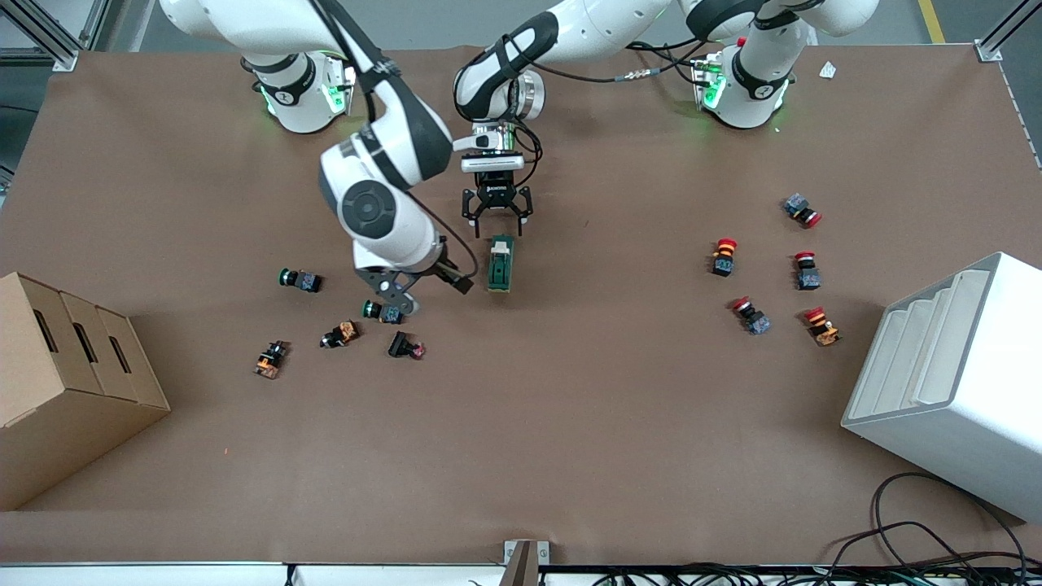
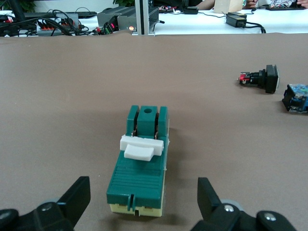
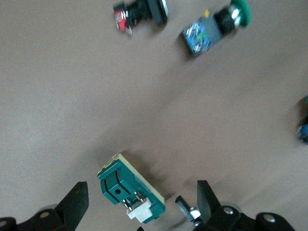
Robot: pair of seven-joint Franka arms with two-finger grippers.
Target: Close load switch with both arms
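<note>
Front view, load switch point(image 1: 501, 263): flat on the brown table point(image 1: 570, 391), mid-table between my two arms' ends, white lever point(image 2: 138, 147) on top. My left gripper point(image 1: 496, 218): fingers spread apart, empty, just above the load switch's end nearer my bases. My right gripper point(image 1: 404, 295): fingers apart, empty, beside the load switch.

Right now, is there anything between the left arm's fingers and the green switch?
No. In the left wrist view only bare brown table shows between the open left gripper and the green switch.
</note>
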